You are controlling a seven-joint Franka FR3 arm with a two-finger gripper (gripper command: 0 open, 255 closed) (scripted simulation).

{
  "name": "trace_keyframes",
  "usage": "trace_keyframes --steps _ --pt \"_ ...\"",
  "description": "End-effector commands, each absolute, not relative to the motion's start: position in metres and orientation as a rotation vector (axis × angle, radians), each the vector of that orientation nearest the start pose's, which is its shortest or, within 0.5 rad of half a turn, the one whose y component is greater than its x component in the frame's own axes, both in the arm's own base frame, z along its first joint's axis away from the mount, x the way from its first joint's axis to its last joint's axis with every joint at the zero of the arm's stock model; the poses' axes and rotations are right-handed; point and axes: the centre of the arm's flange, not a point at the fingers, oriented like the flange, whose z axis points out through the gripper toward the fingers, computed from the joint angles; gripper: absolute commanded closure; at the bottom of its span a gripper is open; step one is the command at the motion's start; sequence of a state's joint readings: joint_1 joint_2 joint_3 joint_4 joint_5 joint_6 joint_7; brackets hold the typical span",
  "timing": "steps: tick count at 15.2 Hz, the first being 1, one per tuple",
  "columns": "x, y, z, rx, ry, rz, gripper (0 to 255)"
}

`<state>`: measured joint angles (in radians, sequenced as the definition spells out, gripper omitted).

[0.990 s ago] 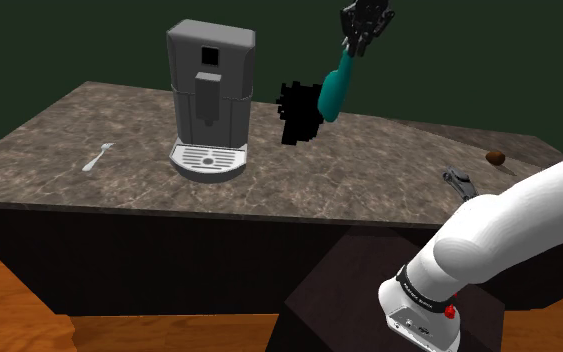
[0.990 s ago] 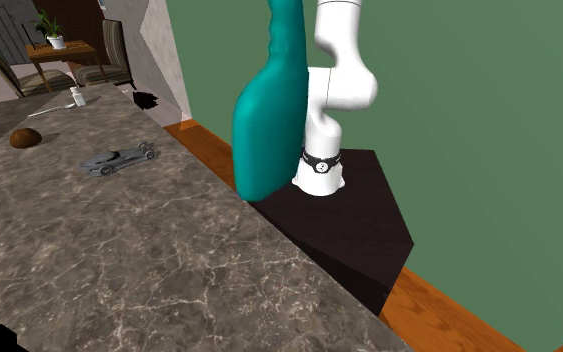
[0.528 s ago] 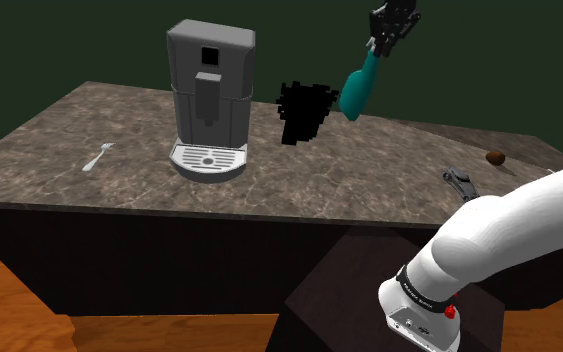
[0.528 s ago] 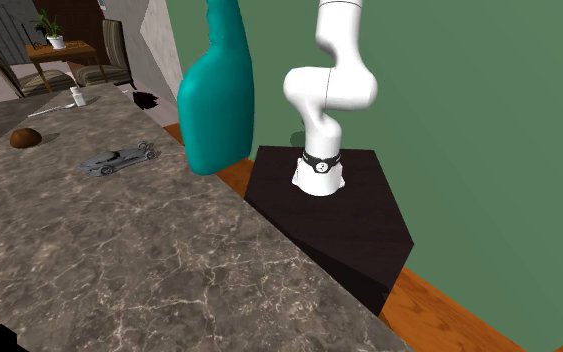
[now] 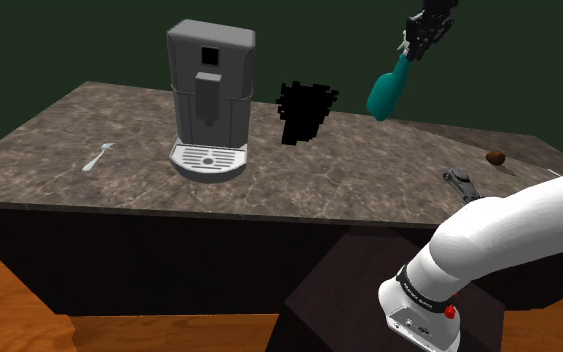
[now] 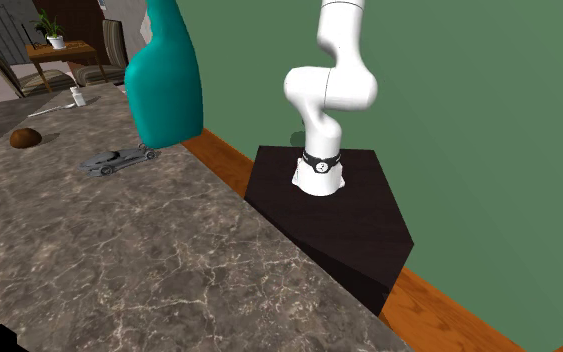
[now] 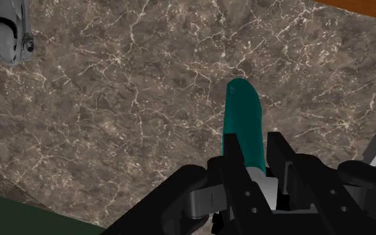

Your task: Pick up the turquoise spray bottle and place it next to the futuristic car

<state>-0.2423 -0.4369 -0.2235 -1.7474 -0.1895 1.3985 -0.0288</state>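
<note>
shoulder view: gripper [image 5: 421, 42] clasps the spray bottle [image 5: 387, 92] by its neck, body hanging tilted over the marbled surface [image 5: 89, 125]; car [image 5: 461, 182] lies near the surface's stand-side edge | second exterior view: spray bottle [image 6: 164, 85] aloft, car [image 6: 121, 158] below; green wall [image 6: 489, 100] | wrist view: car [image 7: 9, 33] well apart from spray bottle [image 7: 243, 113].

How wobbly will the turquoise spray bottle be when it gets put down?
Probably stiff: the turquoise spray bottle hangs tilted from the black gripper without bending. Likely tippy: it looks tall for its base, so it may topple on the marbled counter.
</note>
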Motion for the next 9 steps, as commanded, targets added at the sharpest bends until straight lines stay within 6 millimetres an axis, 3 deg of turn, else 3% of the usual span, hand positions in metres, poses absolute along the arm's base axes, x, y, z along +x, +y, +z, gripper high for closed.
trace_keyframes --steps 1,9 --pt "0.313 -0.245 0.728 -3.163 0.738 -0.085 255" --pt "0.259 -0.335 0.729 -3.163 0.738 -0.085 255"
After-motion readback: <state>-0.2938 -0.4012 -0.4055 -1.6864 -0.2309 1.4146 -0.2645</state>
